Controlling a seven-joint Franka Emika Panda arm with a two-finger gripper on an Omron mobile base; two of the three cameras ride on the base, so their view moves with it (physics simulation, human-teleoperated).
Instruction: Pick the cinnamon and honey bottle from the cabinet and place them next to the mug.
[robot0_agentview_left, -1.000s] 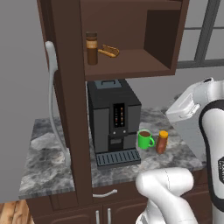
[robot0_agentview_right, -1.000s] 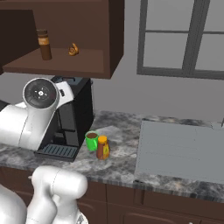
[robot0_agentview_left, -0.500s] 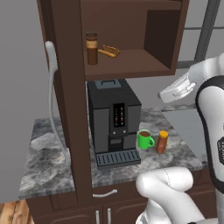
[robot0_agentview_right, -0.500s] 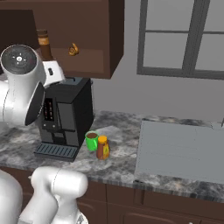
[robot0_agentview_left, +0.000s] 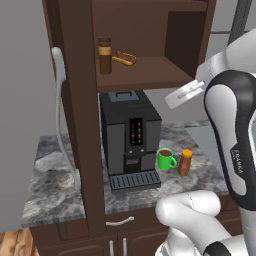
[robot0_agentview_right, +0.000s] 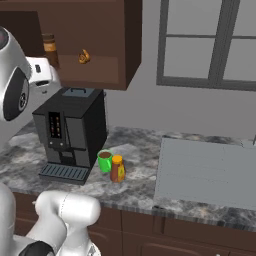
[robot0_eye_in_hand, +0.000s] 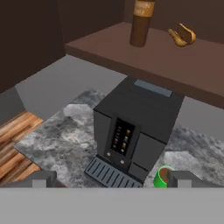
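Kitchen tabletop (robot0_agentview_left: 60, 195) | honey bottle (robot0_agentview_left: 185, 162) stood just beside mug (robot0_agentview_left: 165, 159) | cinnamon (robot0_agentview_left: 104, 55) waited on cabinet (robot0_agentview_left: 150, 72) shelf above mug | gripper (robot0_eye_in_hand: 111, 178) had risen toward shelf, jaws wide, empty | cinnamon fetch next.

It was a home kitchen: a grey marbled stone bench (robot0_agentview_left: 55, 190) carried a black boxy coffee machine (robot0_agentview_left: 131, 137), under a dark brown wooden cabinet (robot0_agentview_left: 80, 100), beside a grey-framed window (robot0_agentview_right: 207, 45).
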